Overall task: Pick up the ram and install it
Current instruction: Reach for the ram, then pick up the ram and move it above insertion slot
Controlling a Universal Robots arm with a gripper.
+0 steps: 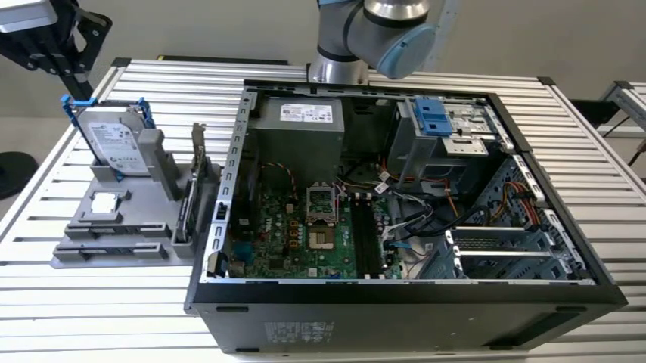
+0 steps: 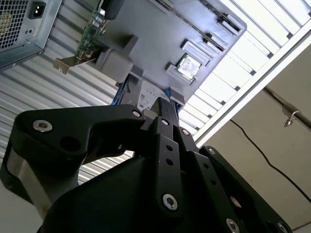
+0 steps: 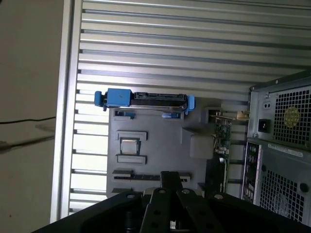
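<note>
The ram looks like a thin dark strip standing on edge in a slotted rail (image 1: 113,228) at the front of the grey parts holder (image 1: 121,261); it appears again as a dark slit (image 3: 146,173) in the first wrist view. A second rail beside it holds a similar dark strip. My gripper (image 1: 75,82) hangs high over the holder's far end, at the exterior view's left. Its fingers (image 2: 163,106) are pressed together with nothing between them. In the first wrist view the fingertips (image 3: 168,177) overlap the holder's rails. The open computer case (image 1: 404,295) shows long dark memory slots (image 1: 364,238) on the green motherboard.
On the holder stand a hard drive in a blue frame (image 1: 111,140), a card with a metal bracket (image 1: 197,174) and a small square chip (image 1: 104,201). The case fills the middle of the slatted table (image 1: 101,302). The arm's base (image 1: 338,45) stands behind the case.
</note>
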